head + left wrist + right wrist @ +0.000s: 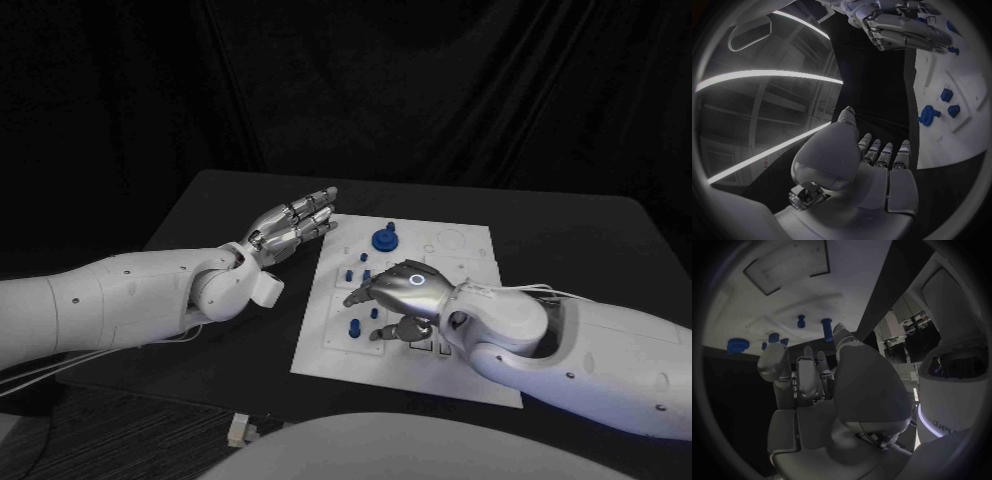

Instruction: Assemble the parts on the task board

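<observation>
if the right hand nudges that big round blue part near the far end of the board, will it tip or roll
The round blue part looks squat, with a wide base on the white task board, so it probably slides rather than tips. If knocked onto its side, its round outline suggests it could roll. It looks like stiff, light plastic, so a gentle push from the right hand would likely move it.

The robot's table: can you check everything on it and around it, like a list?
Surface: black table.
Job's things: white task board in the middle; blue parts stand on it.
Clutter: small white block at the near edge.
Hands: left hand open beside the board; right hand over the board, hold unclear.
Cables: thin wires on the right arm.
Surroundings: black curtain behind.
</observation>
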Robot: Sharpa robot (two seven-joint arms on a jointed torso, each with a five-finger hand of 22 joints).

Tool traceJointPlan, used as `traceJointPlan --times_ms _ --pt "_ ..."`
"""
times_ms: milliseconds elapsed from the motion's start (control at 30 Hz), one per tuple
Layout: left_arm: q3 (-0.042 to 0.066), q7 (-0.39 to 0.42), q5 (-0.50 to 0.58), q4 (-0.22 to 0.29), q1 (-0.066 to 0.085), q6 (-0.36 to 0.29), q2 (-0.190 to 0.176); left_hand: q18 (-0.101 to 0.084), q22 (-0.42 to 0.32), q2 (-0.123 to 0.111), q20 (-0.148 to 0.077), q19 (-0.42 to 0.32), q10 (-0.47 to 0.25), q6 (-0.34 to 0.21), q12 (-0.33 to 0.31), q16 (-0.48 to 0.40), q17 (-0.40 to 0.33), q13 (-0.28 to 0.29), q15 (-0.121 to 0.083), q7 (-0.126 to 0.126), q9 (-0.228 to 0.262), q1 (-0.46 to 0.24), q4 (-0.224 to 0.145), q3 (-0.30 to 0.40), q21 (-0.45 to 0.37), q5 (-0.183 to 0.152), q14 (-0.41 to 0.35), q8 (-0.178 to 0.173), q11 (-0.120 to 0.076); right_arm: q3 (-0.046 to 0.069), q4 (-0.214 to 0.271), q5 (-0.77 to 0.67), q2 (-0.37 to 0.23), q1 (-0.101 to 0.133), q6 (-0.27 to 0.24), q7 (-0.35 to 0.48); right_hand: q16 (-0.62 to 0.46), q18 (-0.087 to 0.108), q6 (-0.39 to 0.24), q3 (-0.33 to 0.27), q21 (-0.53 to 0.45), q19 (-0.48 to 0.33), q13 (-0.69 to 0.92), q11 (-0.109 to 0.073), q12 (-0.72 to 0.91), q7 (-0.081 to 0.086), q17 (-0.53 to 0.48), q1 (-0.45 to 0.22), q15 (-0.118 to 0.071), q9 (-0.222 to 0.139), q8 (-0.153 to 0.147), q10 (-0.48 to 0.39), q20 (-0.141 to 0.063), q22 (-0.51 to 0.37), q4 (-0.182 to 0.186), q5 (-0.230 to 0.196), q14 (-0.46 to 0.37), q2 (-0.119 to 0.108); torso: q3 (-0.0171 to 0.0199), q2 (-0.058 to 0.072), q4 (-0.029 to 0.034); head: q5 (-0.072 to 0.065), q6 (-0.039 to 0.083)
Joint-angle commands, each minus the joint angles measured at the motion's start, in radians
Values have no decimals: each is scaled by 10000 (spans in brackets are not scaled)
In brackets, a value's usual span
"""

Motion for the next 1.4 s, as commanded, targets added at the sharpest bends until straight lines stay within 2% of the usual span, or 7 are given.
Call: traceJointPlan --times_ms 33,233,367,700,1067,1133,1400 --pt "10 818 55 46 -13 -7 -19 83 -7 -29 40 -2 -19 -4 47 3 2 14 11 56 5 73 -57 -14 20 30 13 32 52 27 466 652 -552 416 -2349 1099 599 -68 532 66 792 374 102 -164 375 40 854 -50 -110 76 311 470 -84 1505 -1 -41 428 174 1 -3 3 44 -1" --pt "10 1320 55 107 -14 -683 -61 -370 -306 71 -1931 -124 41 252 346 -190 -53 46 -1318 117 26 -1423 205 -624 -61 -1270 -22 113 -215 26 1253 2195 -1978 1429 -3370 1503 729 -107 627 14 1016 517 210 -178 866 104 1018 -812 -159 -7 384 1014 -172 1537 29 -69 515 402 0 -6 8 -22 -1" --pt "10 1702 55 188 -14 -1243 -119 -620 -368 50 -2591 -140 56 258 410 -190 -53 51 -1723 28 21 -2013 157 -794 -75 -2115 -22 101 -699 26 1577 4157 -2842 1782 -3086 1123 287 -16 1748 214 438 311 566 -347 1852 672 322 -1069 -30 172 967 2500 -87 1375 -14 30 292 1029 3 -6 23 -176 -1" --pt "11 2279 -1723 396 -13 -3228 -411 -530 -493 -238 -2968 -172 224 725 619 -190 -53 78 -2149 -115 50 -2537 176 -640 -109 -2276 -22 -7 -1116 23 1635 6728 -3968 1978 -581 -2100 -2138 272 3442 102 -1384 -712 1413 -753 3234 372 -3054 -2441 -252 352 1503 4480 -201 979 13 654 -1249 1334 -19 -31 7 -375 -1" --pt "14 2136 -3005 439 -9 -3589 -518 -32 -493 -32 -2100 -172 229 1166 437 -190 -53 62 -1809 95 58 -1607 163 -226 -109 -972 -22 -35 -890 22 1283 6610 -3858 1984 1759 -4677 -560 96 3232 626 -457 -338 5393 -892 6609 358 -1032 -1269 -367 286 1090 5295 -322 1274 -370 1257 -316 1017 -1 4 7 -362 -1" --pt "14 2099 -3055 431 -9 -3512 -497 -26 -493 6 -2051 -172 223 1269 426 -190 -53 60 -1752 158 68 -1556 168 -214 -109 -930 -22 -22 -831 22 1171 6345 -3753 1977 2206 -4951 2102 -137 3566 129 1085 286 13305 -1083 12099 260 3366 -2653 -367 488 1247 8227 -436 1605 -85 588 1061 966 -2 0 6 -331 -1" --pt "14 2240 -3126 402 -10 -3820 -375 40 -460 -1 -1141 -162 419 1275 652 -190 -53 91 -1481 140 57 -1501 178 -357 -97 -970 -22 -39 -749 20 674 5790 -3224 1859 4021 -5546 2316 -669 5393 -625 4033 1322 13526 -1433 12217 -402 3796 -6035 -951 1817 2231 8310 -860 2283 20 789 1177 1643 -4 -7 11 -284 -1"
